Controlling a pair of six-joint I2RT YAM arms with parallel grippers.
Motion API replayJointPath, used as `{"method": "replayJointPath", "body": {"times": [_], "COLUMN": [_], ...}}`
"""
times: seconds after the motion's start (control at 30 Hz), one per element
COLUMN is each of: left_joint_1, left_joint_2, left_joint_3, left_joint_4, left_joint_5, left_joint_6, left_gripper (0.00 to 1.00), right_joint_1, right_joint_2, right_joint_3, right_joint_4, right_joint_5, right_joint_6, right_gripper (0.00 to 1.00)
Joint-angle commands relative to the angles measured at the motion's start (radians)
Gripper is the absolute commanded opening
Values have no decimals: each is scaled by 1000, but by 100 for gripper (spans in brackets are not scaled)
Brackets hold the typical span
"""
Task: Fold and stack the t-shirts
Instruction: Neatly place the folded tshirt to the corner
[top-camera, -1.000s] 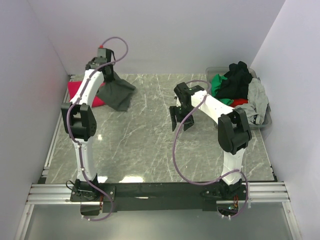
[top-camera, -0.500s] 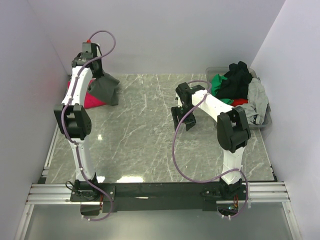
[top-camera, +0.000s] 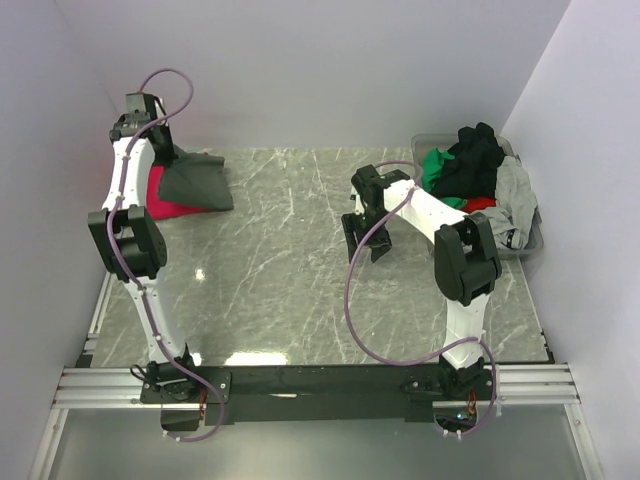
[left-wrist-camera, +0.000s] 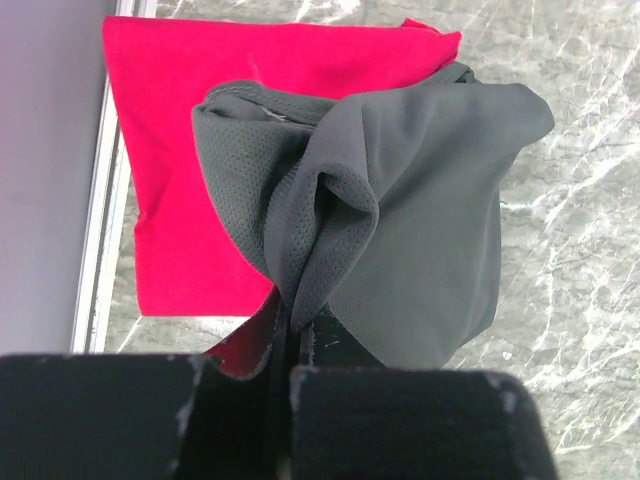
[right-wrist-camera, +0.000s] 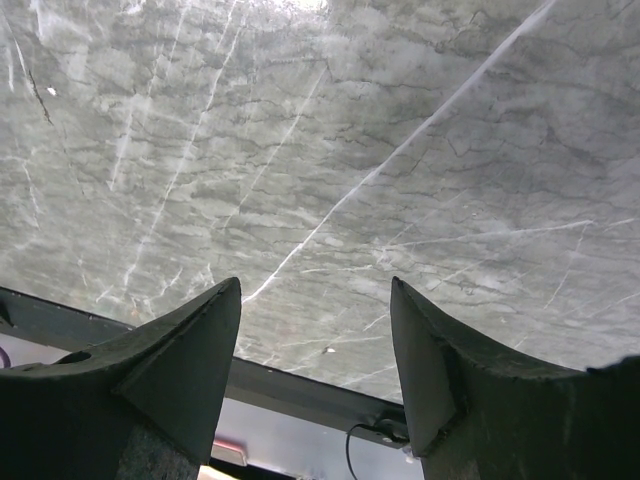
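The dark charcoal-grey t-shirt (top-camera: 197, 183) hangs bunched from my left gripper (top-camera: 168, 157) at the far left of the table, draped over the folded magenta-red t-shirt (top-camera: 165, 198). In the left wrist view the grey shirt (left-wrist-camera: 400, 220) is pinched between the shut jaws of my left gripper (left-wrist-camera: 290, 325), with the flat magenta-red shirt (left-wrist-camera: 180, 160) beneath it. My right gripper (top-camera: 362, 245) is open and empty above the bare middle of the table; it also shows in the right wrist view (right-wrist-camera: 315, 300).
A clear plastic tub (top-camera: 524, 240) at the far right holds a heap of black, green, light grey and red shirts (top-camera: 470, 165). Walls stand close on the left, back and right. A metal rail (left-wrist-camera: 100, 220) runs along the table's left edge.
My left arm has swung left, carrying the grey shirt over the magenta-red one. The right arm has barely moved.
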Motion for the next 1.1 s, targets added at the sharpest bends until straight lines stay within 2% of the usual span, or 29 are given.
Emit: {"method": "replayJointPath", "body": {"times": [0.0, 0.5, 1.07], "left_joint_1": [22, 108, 184], "left_joint_2": [-53, -58, 54], "left_joint_3": [12, -12, -72], "left_joint_4": [58, 116, 203], "left_joint_5": [40, 109, 131], "left_joint_6": [-7, -44, -110], "left_gripper": [0, 0, 0], "right_joint_1": [-5, -5, -5], "right_joint_2": [-17, -11, -6], "right_joint_3": [7, 11, 16], "right_joint_4": [-8, -15, -27], "right_joint_5": [-7, -11, -9], "right_joint_6": [-7, -7, -13], "right_gripper": [68, 68, 68]}}
